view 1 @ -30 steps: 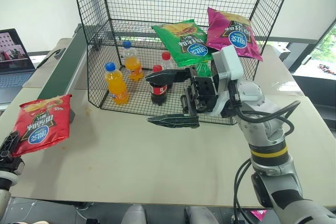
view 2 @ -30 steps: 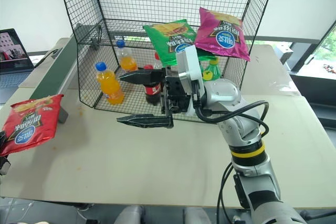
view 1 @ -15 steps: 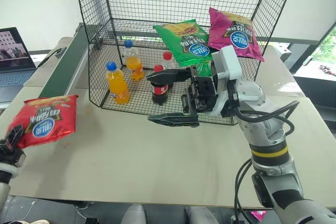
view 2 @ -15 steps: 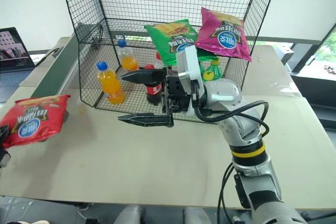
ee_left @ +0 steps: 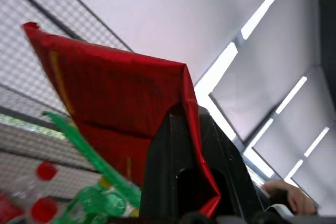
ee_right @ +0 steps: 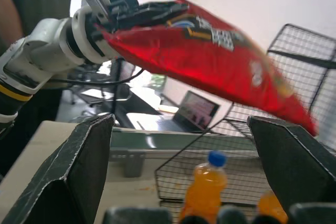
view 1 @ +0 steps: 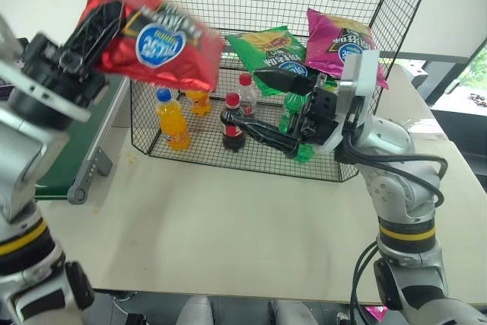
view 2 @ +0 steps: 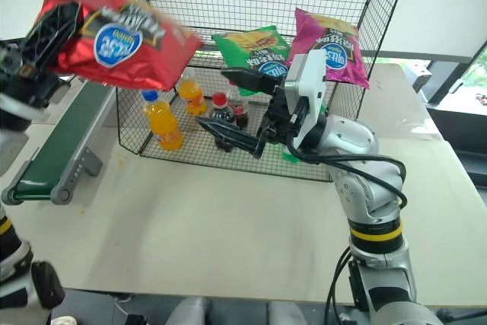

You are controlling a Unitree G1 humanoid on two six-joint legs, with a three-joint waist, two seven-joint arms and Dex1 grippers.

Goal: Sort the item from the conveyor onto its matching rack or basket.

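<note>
Red crisp bag [view 1: 156, 43] now higher, rackward

No legible text — logos on bags [view 1: 156, 39] too blurred.

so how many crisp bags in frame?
3. The red bag is pinched in the left pincer, raised before the rack; the green bag and magenta bag lie on its middle shelf.
</note>
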